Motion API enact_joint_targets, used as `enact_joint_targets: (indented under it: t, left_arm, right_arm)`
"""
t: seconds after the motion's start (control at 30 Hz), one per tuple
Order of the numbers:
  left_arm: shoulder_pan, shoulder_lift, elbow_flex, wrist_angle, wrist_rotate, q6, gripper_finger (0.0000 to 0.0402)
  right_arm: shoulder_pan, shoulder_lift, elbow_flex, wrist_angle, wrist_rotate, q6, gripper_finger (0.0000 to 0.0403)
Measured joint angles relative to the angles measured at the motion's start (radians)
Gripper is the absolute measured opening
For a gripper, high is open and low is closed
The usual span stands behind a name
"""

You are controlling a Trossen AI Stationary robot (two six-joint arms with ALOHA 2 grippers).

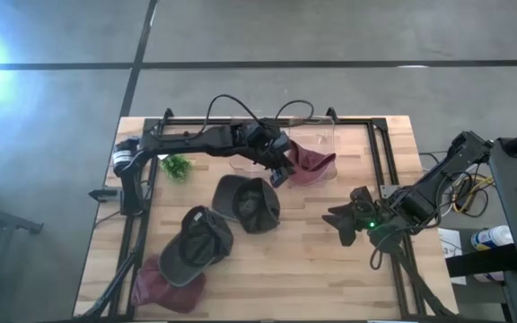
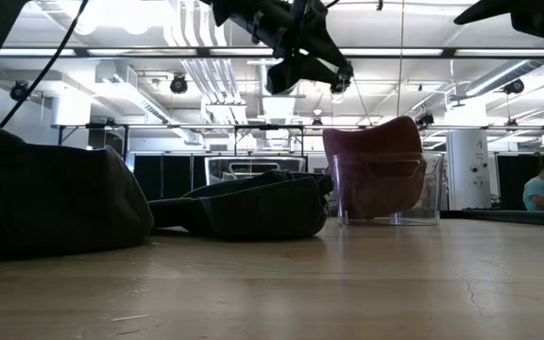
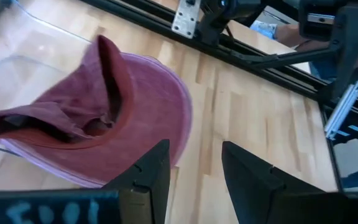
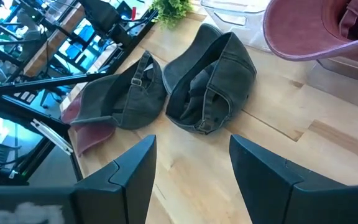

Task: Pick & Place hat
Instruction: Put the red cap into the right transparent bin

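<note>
A maroon hat [image 1: 312, 163] sits in a clear container [image 1: 305, 135] at the far middle of the table, crown down in the box and brim [image 3: 166, 106] sticking out over the rim. My left gripper [image 1: 281, 172] hovers open just on the hat's near-left side and above it, with only bare wood between its fingers in the left wrist view [image 3: 194, 149]. Over the table's right part my right gripper [image 1: 341, 224] waits open, nothing between its fingers [image 4: 191, 140].
Two dark hats [image 1: 249, 202] [image 1: 200, 240] lie mid-table, and another maroon hat [image 1: 164, 287] lies partly under the near-left one. A green sprig [image 1: 178, 166] lies at the far left. Black frame rails [image 1: 380, 152] border the table. Bare wood shows at the near right.
</note>
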Motion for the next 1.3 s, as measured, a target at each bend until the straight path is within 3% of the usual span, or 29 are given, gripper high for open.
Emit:
enact_joint_targets:
  t: [0.67,1.3]
  left_arm:
    - [-0.068,-0.002,0.000,0.014,-0.012,-0.186,0.0138]
    - [-0.082,-0.002,0.000,0.018,-0.038,-0.211,0.0138]
  right_arm:
    - [0.000,0.000,0.000,0.013,-0.055,-0.081,0.0199]
    - [-0.001,0.000,-0.002,0.005,-0.060,-0.086,0.0199]
